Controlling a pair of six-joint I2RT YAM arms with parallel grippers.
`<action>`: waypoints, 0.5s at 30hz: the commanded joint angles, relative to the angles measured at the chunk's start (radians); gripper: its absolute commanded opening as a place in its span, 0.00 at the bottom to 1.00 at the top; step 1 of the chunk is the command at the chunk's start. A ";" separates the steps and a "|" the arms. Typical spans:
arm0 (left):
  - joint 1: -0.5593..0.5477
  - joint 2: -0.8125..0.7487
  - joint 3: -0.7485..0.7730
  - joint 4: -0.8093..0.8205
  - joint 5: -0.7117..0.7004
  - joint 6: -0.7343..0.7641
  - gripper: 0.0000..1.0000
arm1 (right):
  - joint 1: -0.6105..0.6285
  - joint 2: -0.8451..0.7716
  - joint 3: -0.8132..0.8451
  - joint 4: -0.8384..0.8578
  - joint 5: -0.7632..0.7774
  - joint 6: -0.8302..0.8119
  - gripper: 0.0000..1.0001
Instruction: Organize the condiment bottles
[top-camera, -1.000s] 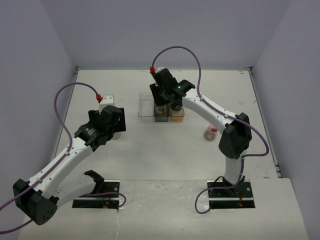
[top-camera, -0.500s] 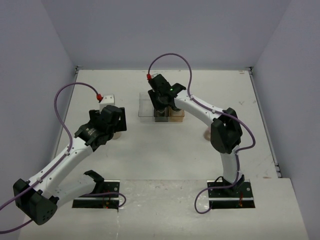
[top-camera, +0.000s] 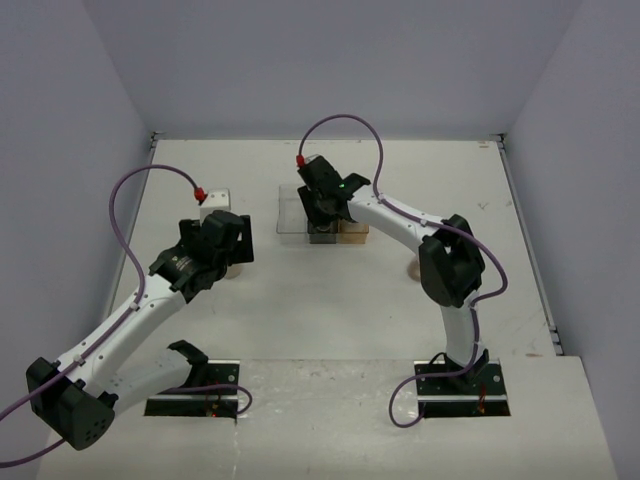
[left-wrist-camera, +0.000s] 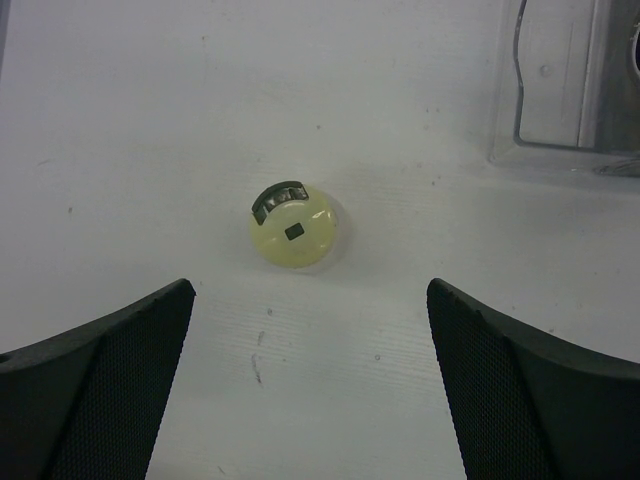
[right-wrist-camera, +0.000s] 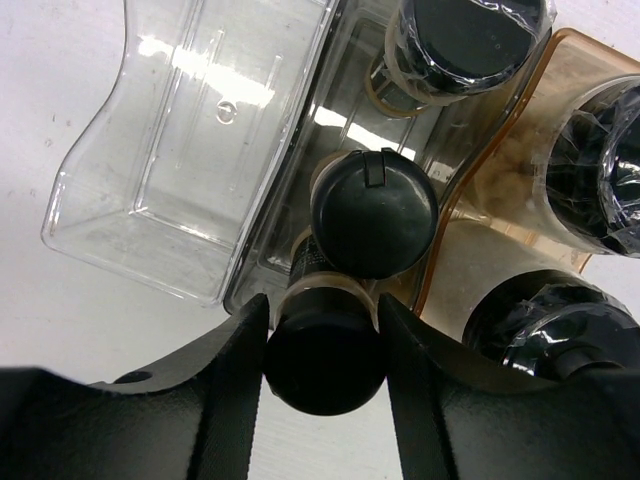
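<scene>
My right gripper (right-wrist-camera: 322, 385) is opening around a black-capped bottle (right-wrist-camera: 325, 365) with dark contents. The bottle is tilted at the near end of the tray's grey middle part (right-wrist-camera: 345, 90). Two black-capped bottles (right-wrist-camera: 375, 210) stand in that part, and two more (right-wrist-camera: 600, 170) in the tan part. The clear part (right-wrist-camera: 190, 170) has no bottle in it. My left gripper (left-wrist-camera: 309, 300) is open above the table. The yellow-green-capped bottle (left-wrist-camera: 292, 224) stands just beyond its fingertips. In the top view the right gripper (top-camera: 320, 205) is over the tray (top-camera: 288, 218), and the left gripper (top-camera: 228, 248) is left of it.
The pink-capped bottle (top-camera: 412, 268) lies on the table beside the right arm's elbow, mostly hidden by it. A corner of the clear tray part (left-wrist-camera: 560, 90) shows at the upper right of the left wrist view. Walls close the table at the back and sides.
My right gripper has moved down with its bottle, over the grey middle part. The right elbow now covers most of the pink-capped bottle. The left arm has not moved.
</scene>
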 joint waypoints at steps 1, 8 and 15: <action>0.007 0.003 -0.006 0.044 0.006 0.024 1.00 | 0.003 -0.016 -0.006 0.047 0.014 0.023 0.50; 0.007 -0.013 -0.002 0.030 -0.031 0.006 1.00 | 0.003 -0.037 0.001 0.030 0.005 0.030 0.75; 0.013 0.029 0.031 0.006 0.003 -0.069 1.00 | 0.006 -0.127 0.028 -0.024 -0.005 0.020 0.75</action>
